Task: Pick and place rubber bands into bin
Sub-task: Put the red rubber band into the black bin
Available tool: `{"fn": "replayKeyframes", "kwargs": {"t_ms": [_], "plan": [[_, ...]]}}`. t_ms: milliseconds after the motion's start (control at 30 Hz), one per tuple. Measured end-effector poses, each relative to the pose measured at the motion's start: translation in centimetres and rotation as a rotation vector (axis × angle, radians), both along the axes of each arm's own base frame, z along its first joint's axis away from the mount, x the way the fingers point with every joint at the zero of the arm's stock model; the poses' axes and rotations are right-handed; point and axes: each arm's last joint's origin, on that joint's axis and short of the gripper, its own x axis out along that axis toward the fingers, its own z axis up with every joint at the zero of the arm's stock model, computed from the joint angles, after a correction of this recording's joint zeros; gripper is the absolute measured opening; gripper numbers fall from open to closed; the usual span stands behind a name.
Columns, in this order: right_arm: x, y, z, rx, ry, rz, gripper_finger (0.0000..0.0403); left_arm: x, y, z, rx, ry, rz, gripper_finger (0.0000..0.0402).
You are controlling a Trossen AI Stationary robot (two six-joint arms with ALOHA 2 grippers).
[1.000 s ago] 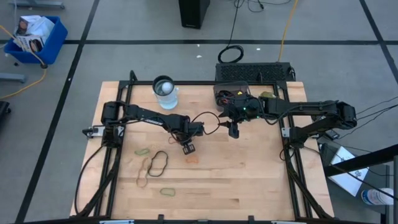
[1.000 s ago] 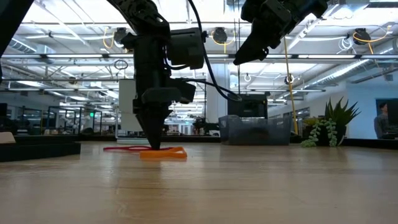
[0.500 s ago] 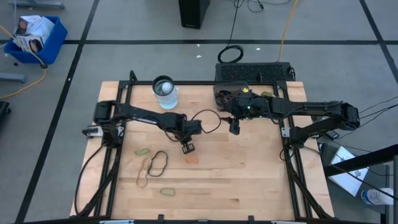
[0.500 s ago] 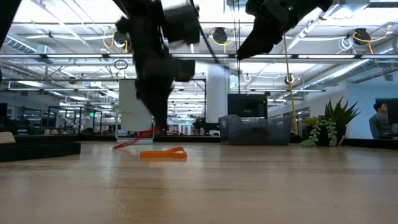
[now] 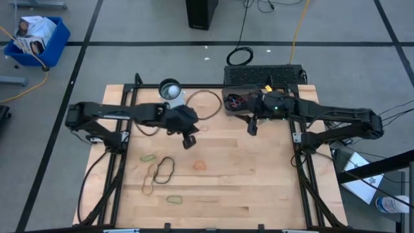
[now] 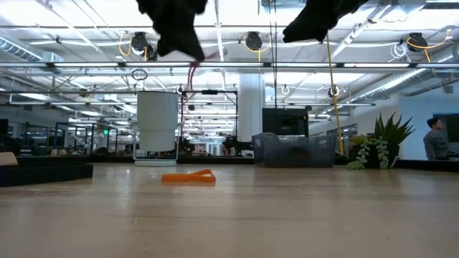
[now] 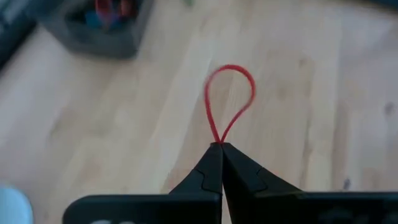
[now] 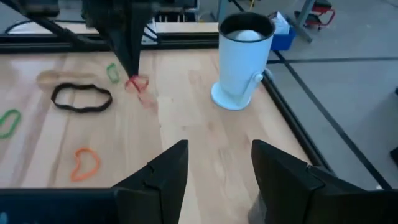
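1. Lifted clear of the table since a second ago, the left gripper has risen from beside the orange band and swung toward the back of the table, its fingers pinched tight on a red rubber band that hangs from the tips as a loop.
2. From table height only the left arm's blurred dark underside shows, cut off by the upper edge; the red band trails below it as a thin strand.
3. An orange band lies flat on the wooden table, alone near its middle.
4. Other bands rest toward the left front: a black loop, a tan one, and green ones, small and hard to tell apart from overhead.
5. Smoky-grey, the bin sits at the back of the table, red and blue bands inside; its far side is partly hidden by the right arm.
6. Hovering just beside the bin, the right gripper holds nothing, its fingers spread apart.
7. A white cup stands at the back left.
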Motion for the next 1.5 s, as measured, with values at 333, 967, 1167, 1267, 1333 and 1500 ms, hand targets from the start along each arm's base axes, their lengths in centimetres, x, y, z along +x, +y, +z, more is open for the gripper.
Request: {"fn": "replayKeyframes", "kwargs": {"t_ms": [333,967,1167,1267,1333,1500], "plan": [[0.6,1.0,0.9,0.113,-0.123,0.131,0.0171,-0.2,-0.2,4.2,0.065,-0.328,-0.101,0.0003],[6.4,3.8,0.2,0.029,-0.348,0.301,0.0171,0.6,-0.1,5.1,0.13,-0.447,-0.123,0.0006],[7.8,3.7,-0.6,0.023,-0.376,0.297,0.0171,0.6,-0.2,5.1,0.134,-0.446,-0.129,0.0004],[8.1,3.7,-0.8,0.021,-0.385,0.294,0.0171,0.6,-0.2,5.1,0.133,-0.44,-0.129,0.0007],[8.1,3.7,-0.8,0.021,-0.384,0.293,0.0171,0.6,-0.2,5.1,0.134,-0.439,-0.129,0.0004],[8.0,3.7,-0.7,0.021,-0.385,0.292,0.0171,0.6,-0.2,5.1,0.135,-0.439,-0.129,0.0007]]}}
